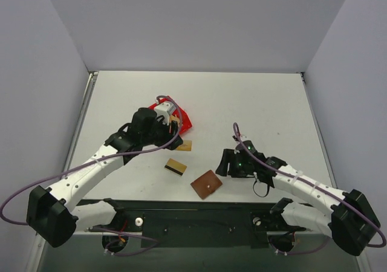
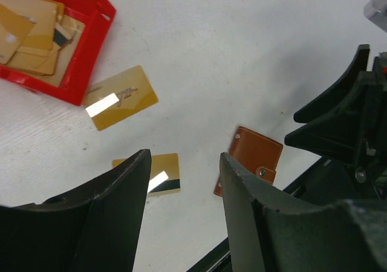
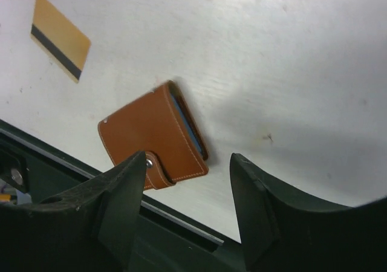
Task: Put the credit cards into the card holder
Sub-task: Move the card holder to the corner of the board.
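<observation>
The closed card holder (image 3: 151,136) is seen at centre frame, unheld; the left gripper (image 2: 184,158) and right gripper (image 3: 188,159) are spread wide, empty.

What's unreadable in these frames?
Top view: red bin mostly under the left arm; contents hidden.
Left wrist view: credit cards in the bin overlap and run off the frame edge; count unclear.
Right wrist view: card holder lies closed; whether its pockets hold cards is hidden.
</observation>
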`<state>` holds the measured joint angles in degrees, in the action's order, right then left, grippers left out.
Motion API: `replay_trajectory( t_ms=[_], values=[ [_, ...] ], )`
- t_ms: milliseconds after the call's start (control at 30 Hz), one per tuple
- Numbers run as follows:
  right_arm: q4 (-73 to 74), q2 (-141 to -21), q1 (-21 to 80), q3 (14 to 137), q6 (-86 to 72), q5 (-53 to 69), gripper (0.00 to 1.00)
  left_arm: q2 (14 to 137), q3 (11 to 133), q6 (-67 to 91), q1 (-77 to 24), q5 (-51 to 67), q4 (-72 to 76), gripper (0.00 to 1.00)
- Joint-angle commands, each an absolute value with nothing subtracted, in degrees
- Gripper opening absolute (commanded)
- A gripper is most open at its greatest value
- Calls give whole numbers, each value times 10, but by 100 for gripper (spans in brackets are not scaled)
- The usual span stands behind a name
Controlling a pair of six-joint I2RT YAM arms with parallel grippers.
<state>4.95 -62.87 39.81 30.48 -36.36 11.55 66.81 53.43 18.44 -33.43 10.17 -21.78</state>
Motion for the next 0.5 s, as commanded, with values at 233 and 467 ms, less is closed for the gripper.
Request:
replay_trajectory(
  t_ms=[233,467],
  values=[
    [-46,-448,441,111,-699,26,54,715,465,233,-467,88,-122,54],
    [-56,-424,469,81,-743,11,54,756,431,243,-498,52,-64,52]
  ],
)
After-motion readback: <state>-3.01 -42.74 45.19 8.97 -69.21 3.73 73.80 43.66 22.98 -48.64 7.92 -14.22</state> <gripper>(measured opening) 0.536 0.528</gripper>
